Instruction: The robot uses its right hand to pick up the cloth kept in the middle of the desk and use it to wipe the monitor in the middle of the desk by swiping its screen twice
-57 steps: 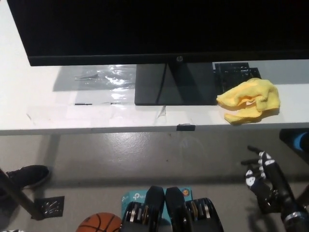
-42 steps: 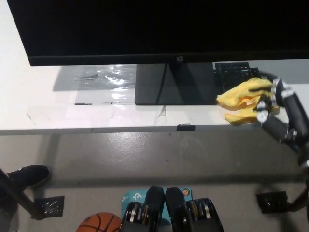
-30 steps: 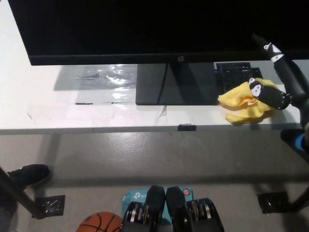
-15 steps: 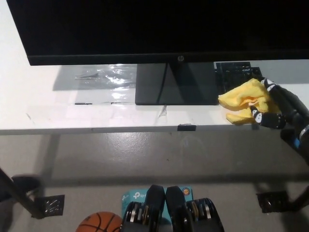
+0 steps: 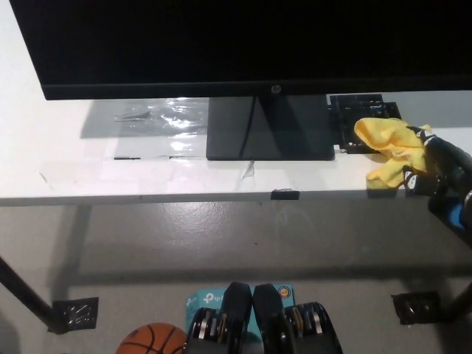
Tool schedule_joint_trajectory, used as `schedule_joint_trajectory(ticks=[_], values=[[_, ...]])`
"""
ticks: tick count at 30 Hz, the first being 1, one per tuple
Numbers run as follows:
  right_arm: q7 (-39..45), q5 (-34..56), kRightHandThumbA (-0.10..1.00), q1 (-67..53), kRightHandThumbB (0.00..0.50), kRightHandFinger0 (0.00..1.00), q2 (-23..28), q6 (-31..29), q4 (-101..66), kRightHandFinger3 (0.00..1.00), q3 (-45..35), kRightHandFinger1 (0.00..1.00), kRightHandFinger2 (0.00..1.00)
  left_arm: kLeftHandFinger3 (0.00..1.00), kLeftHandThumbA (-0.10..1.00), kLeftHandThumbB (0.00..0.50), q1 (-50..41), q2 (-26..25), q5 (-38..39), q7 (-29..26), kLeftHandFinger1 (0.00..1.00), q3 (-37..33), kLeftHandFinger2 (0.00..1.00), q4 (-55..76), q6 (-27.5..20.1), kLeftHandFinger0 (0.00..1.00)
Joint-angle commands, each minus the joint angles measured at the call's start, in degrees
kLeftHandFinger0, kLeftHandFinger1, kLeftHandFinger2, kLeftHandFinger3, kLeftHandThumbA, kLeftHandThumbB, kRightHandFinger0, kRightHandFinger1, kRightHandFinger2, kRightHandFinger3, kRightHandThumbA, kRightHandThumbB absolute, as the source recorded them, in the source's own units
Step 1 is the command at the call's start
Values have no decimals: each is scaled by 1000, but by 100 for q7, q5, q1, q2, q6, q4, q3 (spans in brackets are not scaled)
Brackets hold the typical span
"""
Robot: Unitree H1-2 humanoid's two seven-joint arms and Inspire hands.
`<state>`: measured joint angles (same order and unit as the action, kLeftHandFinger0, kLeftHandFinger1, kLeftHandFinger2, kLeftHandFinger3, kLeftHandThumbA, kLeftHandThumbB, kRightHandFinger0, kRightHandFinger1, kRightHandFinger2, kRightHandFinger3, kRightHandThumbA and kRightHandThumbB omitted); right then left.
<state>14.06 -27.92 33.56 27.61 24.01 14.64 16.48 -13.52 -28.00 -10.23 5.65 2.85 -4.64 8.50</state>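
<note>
While the crumpled yellow cloth (image 5: 389, 145) is pinched by the black right robot hand (image 5: 435, 166) at the white table's (image 5: 88, 173) right edge, the wide black monitor (image 5: 243, 44) is found up-left.

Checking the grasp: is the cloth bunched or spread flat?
Bunched. The yellow cloth hangs crumpled in folds from the black right hand.
</note>
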Motion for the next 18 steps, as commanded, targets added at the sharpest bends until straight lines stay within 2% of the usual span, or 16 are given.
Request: schedule_joint_trajectory(ticks=[1, 2, 3, 4, 5, 6, 7, 9, 10, 11, 13, 16, 18], values=[[-201, 22, 205, 218, 18, 909, -13, -463, -32, 1000, -112, 1000, 1000, 964, 266, 0, -142, -132, -124, -22, 605, 65, 742, 127, -28, 574], [-318, 23, 109, 205, 1, 773, -23, -745, 30, 1000, -101, 902, 1000, 967, 272, 0, -153, -130, -127, -8, 606, 70, 745, 167, 16, 577], [-402, 40, 30, 200, 0, 565, -43, -894, 83, 1000, -126, 658, 799, 968, 275, 0, -153, -127, -119, -4, 608, 76, 745, 166, 15, 579], [-666, 24, -27, 190, 0, 277, -104, -1206, 188, 1000, -158, 375, 539, 967, 275, 0, -137, -123, -116, -16, 608, 80, 745, 102, -28, 579], [-684, 17, -89, 190, 0, 155, -109, -1231, 198, 1000, -163, 279, 444, 966, 276, 0, -135, -122, -117, -17, 608, 80, 743, 96, -33, 579], [-891, -116, -100, 183, 0, 6, -153, -1298, 196, 822, -136, 123, 291, 980, 285, 0, -151, -122, -157, -8, 612, 72, 752, 207, 86, 587], [-1167, -258, -100, 168, 0, 0, -207, -1415, 209, 675, -123, 131, 305, 978, 283, 0, -154, -119, -157, 4, 605, 74, 749, 245, 120, 581], [-1262, -292, -100, 140, 0, 0, -259, -1429, 150, 507, -143, 226, 446, 981, 283, 0, -153, -122, -185, 3, 613, 73, 754, 264, 136, 592], [-1347, -278, -100, 130, 0, 0, -286, -1524, 179, 475, -170, 225, 439, 982, 283, 0, -151, -120, -178, 4, 613, 81, 753, 252, 128, 593], [-1542, -282, -100, 112, 0, 0, -312, -1749, 269, 429, -192, 196, 375, 981, 286, 0, -156, -117, -186, -6, 612, 85, 751, 250, 105, 593], [-1593, -306, -100, 85, 0, 0, -324, -1800, 266, 376, -205, 109, 267, 971, 299, 0, -159, -125, -215, -10, 606, 78, 744, 241, 78, 588], [-1890, -288, -100, -112, 0, 0, -415, -2006, 275, 274, -328, 12, 166, 972, 322, 0, -139, -114, -191, -34, 592, 70, 737, 2, -132, 567], [-1923, -311, -100, -139, 0, 0, -438, -2027, 282, 314, -351, 13, 203, 971, 322, 0, -153, -113, -181, -6, 592, 74, 736, 63, -75, 565]])
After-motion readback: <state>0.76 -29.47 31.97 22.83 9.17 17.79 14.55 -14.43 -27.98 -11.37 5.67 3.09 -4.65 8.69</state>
